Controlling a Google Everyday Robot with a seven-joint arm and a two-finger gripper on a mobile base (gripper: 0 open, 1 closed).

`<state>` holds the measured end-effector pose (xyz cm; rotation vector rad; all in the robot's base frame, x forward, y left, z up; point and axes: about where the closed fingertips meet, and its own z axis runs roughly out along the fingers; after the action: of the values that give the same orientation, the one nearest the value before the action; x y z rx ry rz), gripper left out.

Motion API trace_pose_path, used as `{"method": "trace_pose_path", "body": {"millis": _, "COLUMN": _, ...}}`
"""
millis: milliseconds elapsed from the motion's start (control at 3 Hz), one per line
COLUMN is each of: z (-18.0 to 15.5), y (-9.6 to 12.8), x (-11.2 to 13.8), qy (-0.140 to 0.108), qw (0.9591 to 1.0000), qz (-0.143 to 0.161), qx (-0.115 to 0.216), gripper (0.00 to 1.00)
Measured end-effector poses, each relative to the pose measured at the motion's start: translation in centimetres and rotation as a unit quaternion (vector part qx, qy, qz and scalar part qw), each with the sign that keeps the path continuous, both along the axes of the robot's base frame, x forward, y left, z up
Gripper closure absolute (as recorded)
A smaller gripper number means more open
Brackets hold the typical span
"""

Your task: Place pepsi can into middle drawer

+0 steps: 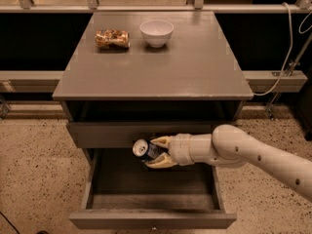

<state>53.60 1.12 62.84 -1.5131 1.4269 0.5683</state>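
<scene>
The pepsi can (143,149), blue with a silver end turned to the left, is held on its side by the gripper (156,152) at lower centre of the frame. Below both, the grey middle drawer (151,219) stands pulled open.

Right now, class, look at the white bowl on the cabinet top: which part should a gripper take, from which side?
Take the white bowl by its rim, from above, one finger inside, one outside: it stands upright, mouth open, and is probably too wide to span. The gripper is shut on the pepsi can above the open middle drawer.
</scene>
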Motion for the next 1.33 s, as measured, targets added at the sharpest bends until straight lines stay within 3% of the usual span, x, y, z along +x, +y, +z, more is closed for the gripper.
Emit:
{"method": "trace_pose_path", "body": {"millis": 333, "z": -6.1, "y": -4.3, "x": -1.3, "qy": 0.066, "qw": 0.9958, "qz": -0.056, "qx": -0.029, "gripper": 1.0}}
{"method": "trace_pose_path", "body": {"millis": 667, "z": -11.7, "y": -8.1, "x": -3.4, "qy": 0.119, "qw": 0.9865, "qz": -0.101, "qx": -0.051, "gripper": 1.0}}
{"method": "trace_pose_path", "body": {"millis": 1333, "z": -20.1, "y": -12.0, "x": -5.1, "qy": 0.195, "qw": 0.9709, "qz": -0.121, "qx": -0.07, "gripper": 1.0}}
